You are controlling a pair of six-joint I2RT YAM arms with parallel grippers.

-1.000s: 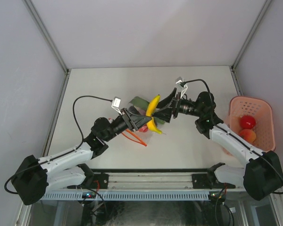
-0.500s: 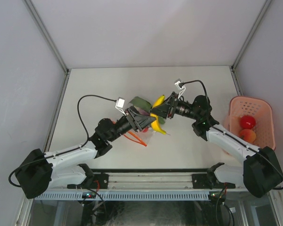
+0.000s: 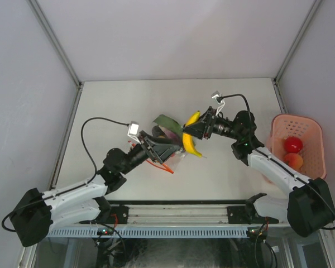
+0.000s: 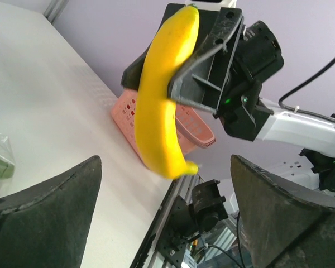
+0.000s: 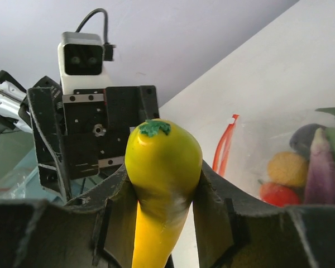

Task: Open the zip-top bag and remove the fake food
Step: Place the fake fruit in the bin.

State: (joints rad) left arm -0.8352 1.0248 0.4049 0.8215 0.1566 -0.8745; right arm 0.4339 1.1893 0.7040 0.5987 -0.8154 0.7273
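At the near edge of the table [image 3: 223,167], the two arm bases sit side by side and both arms reach inward toward the middle of the surface. To the right, at the table's side edge and well apart from the other items, a pink basket [image 3: 319,151] holds an orange fruit [image 3: 293,161] and, behind it, a red round fruit [image 3: 293,144]. The left gripper [image 3: 168,148] stands with its jaws spread wide and nothing between them; in the left wrist view its dark fingers [image 4: 50,212] touch no item. Beneath and just beyond it lies the zip-top bag [image 5: 251,156], clear and crinkled, resting on the table with its red zip strip [image 3: 161,163] along the near side. The fake food [image 5: 287,167] left inside comprises an orange-yellow round piece, a red piece [image 5: 278,194], a purple piece [image 5: 319,162] and, at the far end, a green piece [image 3: 166,120]. Above the bag's right edge, the right gripper [image 3: 194,132] is clamped on a yellow banana [image 4: 162,106], one finger on each side of its body, holding it off the table with its green stem cap [image 5: 152,128] toward the wrist camera
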